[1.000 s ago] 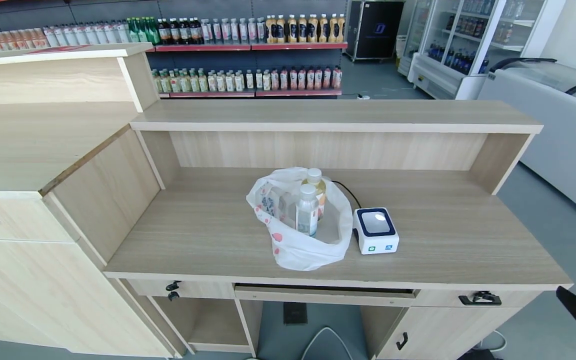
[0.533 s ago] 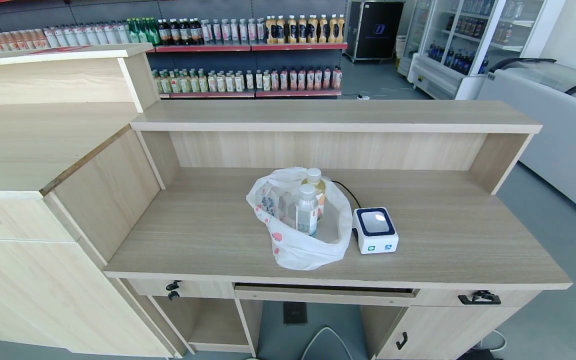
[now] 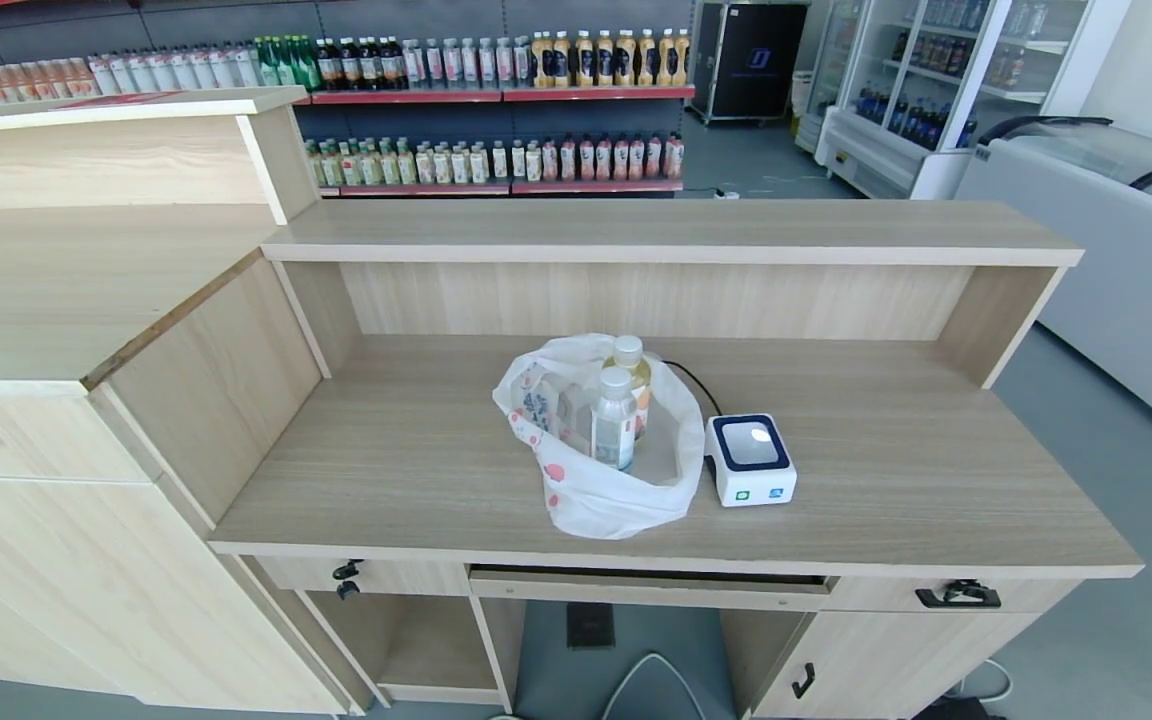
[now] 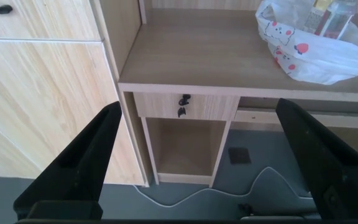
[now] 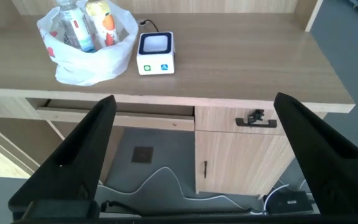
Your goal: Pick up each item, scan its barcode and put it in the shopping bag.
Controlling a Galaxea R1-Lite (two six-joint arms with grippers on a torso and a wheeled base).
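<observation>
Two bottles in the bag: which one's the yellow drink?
The rear bottle: yellowish liquid, orange on its label. The front bottle holds clear liquid.

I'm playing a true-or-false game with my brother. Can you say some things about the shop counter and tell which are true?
1. Two bottles stand in the bag. True.
2. The scanner sits left of the bag. False: it sits right of the bag.
3. Both grippers are shut on bottles. False: the left gripper and the right gripper are open, empty and away from the bag.
4. The bag rests on the counter. True.
</observation>
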